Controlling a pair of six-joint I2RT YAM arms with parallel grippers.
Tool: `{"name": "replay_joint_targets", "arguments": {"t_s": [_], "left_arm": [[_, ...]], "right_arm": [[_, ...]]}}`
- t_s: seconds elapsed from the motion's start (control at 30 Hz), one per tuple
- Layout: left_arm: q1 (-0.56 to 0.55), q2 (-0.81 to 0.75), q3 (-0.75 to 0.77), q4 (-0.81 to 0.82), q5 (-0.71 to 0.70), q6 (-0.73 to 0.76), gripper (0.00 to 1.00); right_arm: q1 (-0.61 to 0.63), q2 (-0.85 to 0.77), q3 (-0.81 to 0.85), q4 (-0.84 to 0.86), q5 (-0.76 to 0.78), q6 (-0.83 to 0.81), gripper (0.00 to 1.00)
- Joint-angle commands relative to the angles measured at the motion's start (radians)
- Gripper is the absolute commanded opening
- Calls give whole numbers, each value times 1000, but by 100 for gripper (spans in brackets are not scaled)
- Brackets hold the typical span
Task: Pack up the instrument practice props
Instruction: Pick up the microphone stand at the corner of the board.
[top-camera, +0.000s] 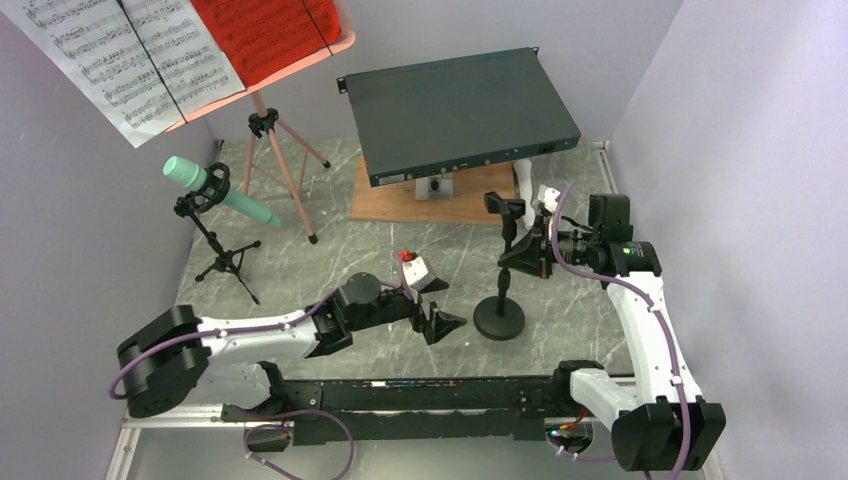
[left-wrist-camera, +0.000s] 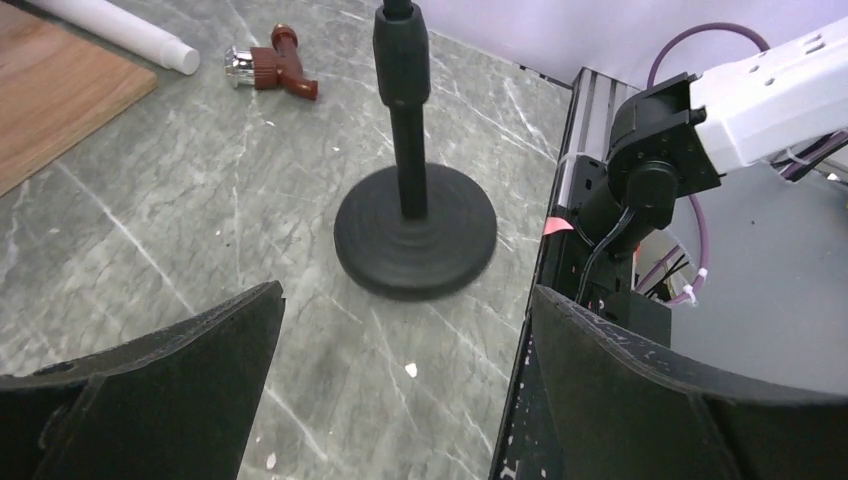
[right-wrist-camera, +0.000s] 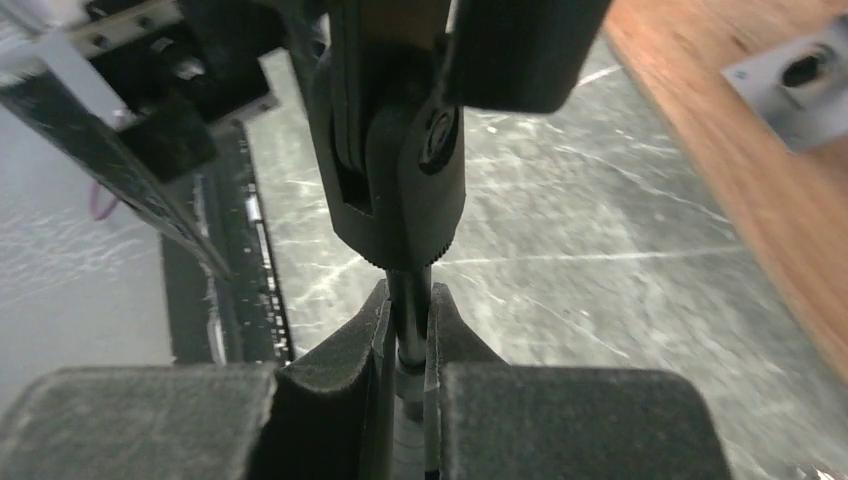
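**Mic stand grabbed, rest of the kit not packed yet**

So the right fingers (right-wrist-camera: 360, 360) are closed tight on the thin shaft of the small black round-based mic stand (top-camera: 499, 318), just under its swivel joint. The stand is upright with its base towards the front right of the grey marbled surface (top-camera: 330, 230). I honestly can't tell if the base is resting there or a hair off it.

The left fingers (left-wrist-camera: 180, 380) are spread as wide as they go, holding nothing. They sit well above the surface, just beside the round base and pointed at it.

My read is that this is the pick-up of the mic stand, and it's early days. The salmon-pink perforated tripod music stand (top-camera: 270, 140) is set up at the back left with the sheet-music pages (top-camera: 130, 60) on it.

The grip is high on a skinny shaft with a heavy base below, so I'd say the next move needs a straight, slow lift to stop it swinging. The left side could maybe steady the base. I don't see any box or bag to pack into
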Motion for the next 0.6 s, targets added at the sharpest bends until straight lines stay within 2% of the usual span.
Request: {"name": "replay_joint_targets", "arguments": {"t_s": [0.0, 0.13, 0.23, 0.37, 0.57], "left_arm": [[-55, 95, 69, 224, -60, 57, 100], [-94, 188, 98, 335, -162, 75, 99], [-95, 260, 107, 445, -183, 43, 99], [-96, 346, 144, 528, -161, 0, 93], [-96, 443, 195, 535, -113, -63, 78]], "right_arm": [[19, 1, -13, -1, -221, -84, 0], [45, -42, -109, 76, -295, -65, 0], [43, -91, -191, 215, -298, 43, 0], [43, -97, -183, 162, -307, -11, 0], [43, -95, -188, 149, -312, -21, 0]]}}
